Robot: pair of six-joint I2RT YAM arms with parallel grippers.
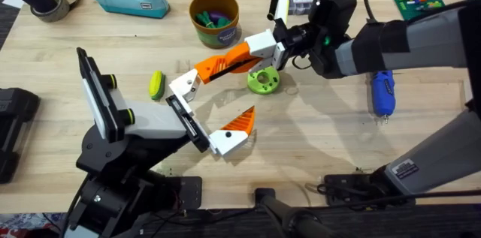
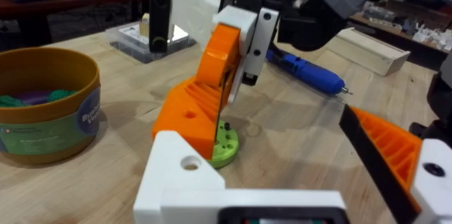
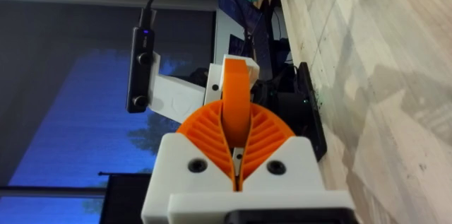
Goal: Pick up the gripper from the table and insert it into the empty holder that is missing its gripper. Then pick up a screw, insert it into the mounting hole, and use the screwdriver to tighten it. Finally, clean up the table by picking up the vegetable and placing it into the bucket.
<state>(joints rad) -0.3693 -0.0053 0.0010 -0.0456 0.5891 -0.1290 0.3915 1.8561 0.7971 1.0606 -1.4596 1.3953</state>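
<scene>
One orange gripper (image 1: 222, 64) pinched in the right gripper (image 1: 259, 52), tip near the holder (image 1: 183, 85). Left gripper (image 1: 203, 114) spread wide. Keep straight; seat flush.

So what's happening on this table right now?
The right arm's pincer grips a long orange finger piece and brings its tip to the empty white holder on the left arm. The blue screwdriver and the yellow-green toy vegetable lie untouched on the table.
</scene>
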